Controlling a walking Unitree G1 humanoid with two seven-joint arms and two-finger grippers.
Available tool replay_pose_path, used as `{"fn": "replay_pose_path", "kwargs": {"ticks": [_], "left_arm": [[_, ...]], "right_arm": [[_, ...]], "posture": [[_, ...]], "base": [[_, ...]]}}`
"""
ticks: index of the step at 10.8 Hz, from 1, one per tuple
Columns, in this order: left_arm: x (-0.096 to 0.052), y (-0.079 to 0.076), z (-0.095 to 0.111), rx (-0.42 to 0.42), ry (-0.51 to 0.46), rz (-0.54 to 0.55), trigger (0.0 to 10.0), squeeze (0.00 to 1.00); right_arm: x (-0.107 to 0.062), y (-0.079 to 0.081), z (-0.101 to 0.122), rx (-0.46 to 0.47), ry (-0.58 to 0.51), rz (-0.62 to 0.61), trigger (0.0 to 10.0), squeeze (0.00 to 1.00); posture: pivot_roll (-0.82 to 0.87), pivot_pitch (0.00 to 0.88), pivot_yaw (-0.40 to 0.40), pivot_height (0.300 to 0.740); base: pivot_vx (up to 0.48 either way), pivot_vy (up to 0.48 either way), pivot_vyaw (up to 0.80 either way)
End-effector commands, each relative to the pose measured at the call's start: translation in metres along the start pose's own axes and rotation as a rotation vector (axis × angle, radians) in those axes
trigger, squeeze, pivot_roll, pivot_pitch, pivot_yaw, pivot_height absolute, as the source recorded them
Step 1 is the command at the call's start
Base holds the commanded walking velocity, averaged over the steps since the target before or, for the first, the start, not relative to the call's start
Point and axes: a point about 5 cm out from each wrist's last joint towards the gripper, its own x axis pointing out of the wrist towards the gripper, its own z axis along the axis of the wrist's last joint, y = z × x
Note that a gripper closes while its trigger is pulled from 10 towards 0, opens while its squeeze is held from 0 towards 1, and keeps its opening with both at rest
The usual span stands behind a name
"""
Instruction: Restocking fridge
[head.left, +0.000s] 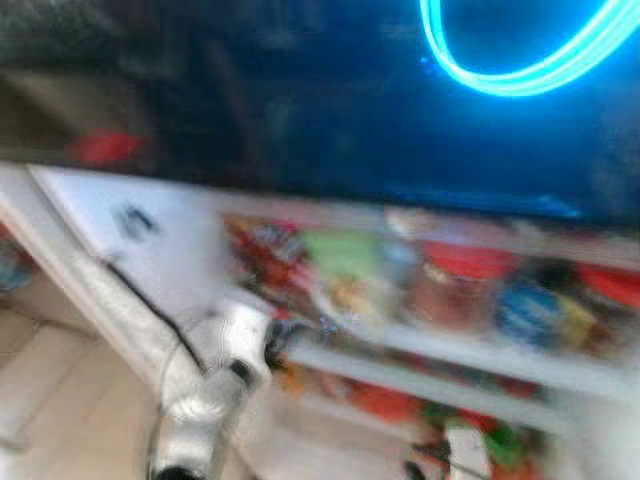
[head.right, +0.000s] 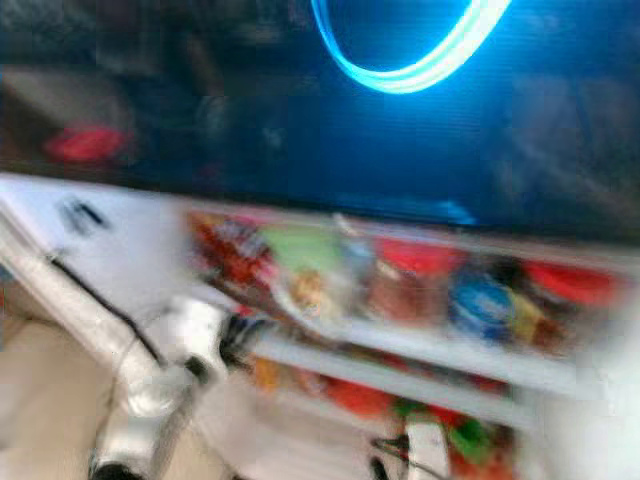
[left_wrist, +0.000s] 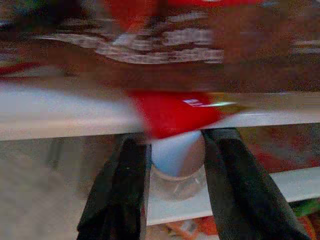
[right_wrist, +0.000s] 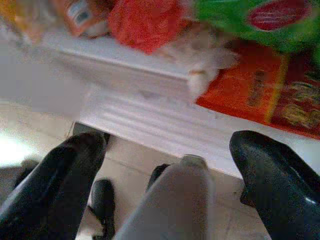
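While the left end effector (left_wrist: 172, 165) grips a white-topped container (left_wrist: 176, 135), I'd keep it upright easing onto the fridge shelf (head.left: 440, 358) at 12 o'clock; right end effector (right_wrist: 165, 170) gapes empty.

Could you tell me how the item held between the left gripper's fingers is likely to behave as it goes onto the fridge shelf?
The left gripper holds a blurred clear-and-pale item; its rounded body suggests it could roll or tip once released. It probably is rigid, since the fingers show no squashing. The white shelf looks smooth, so it may slide.

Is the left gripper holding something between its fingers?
Yes, the left gripper holds a white-topped clear container between its two black fingers at the white fridge shelf.
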Motion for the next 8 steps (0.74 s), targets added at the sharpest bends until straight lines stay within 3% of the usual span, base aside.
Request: {"fn": "replay_pose_path", "kwargs": {"ticks": [1, 4, 7, 8], "left_arm": [[-0.004, 0.014, 0.008, 0.046, -0.015, 0.027, 10.0, 0.00], [-0.008, 0.014, 0.005, 0.081, 0.004, 0.000, 10.0, 0.00], [-0.013, 0.018, 0.002, 0.298, 0.062, -0.112, 10.0, 0.00], [-0.011, 0.026, 0.000, 0.195, 0.059, -0.045, 10.0, 0.00]], "right_arm": [[0.001, -0.001, 0.009, -0.016, -0.024, 0.000, 10.0, 0.00], [0.001, -0.001, 0.008, -0.016, -0.023, 0.002, 10.0, 0.00], [0.001, -0.001, 0.008, -0.019, -0.022, 0.005, 10.0, 0.00], [0.001, -0.001, 0.008, -0.018, -0.023, 0.005, 10.0, 0.00]], "posture": [[0.01, 0.000, 0.045, 0.677], [0.01, 0.000, 0.044, 0.677], [0.01, 0.000, 0.046, 0.677], [0.01, 0.000, 0.046, 0.677]], "base": [[0.277, 0.000, 0.00], [0.000, 0.000, 0.00], [0.000, 0.000, 0.00], [0.000, 0.000, 0.00]]}}
